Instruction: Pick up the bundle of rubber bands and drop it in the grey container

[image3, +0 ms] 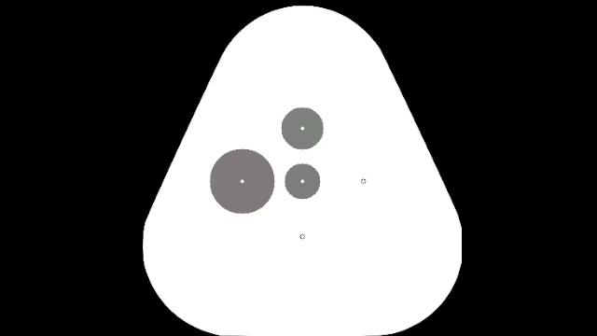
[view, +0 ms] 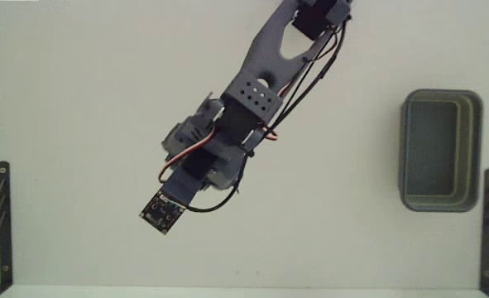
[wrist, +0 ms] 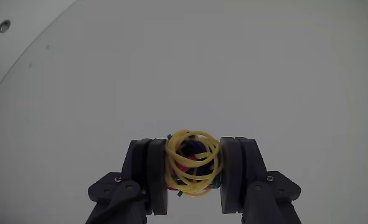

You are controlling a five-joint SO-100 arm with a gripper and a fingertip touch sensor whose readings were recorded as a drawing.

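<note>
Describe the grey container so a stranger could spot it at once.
On the white table in the fixed view, look right, away from the arm. The rounded-rectangle grey plastic bin stands alone there, upright, hollow and empty, with a thick rim.

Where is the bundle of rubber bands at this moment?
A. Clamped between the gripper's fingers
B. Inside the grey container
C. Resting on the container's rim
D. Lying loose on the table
A: the wrist view shows the bundle of rubber bands squeezed in the gripper; the grey container looks empty.

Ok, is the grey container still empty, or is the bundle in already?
Empty. In the fixed view the grey container shows only its bare hollow; in the wrist view the bundle of rubber bands sits clamped in the gripper.
</note>
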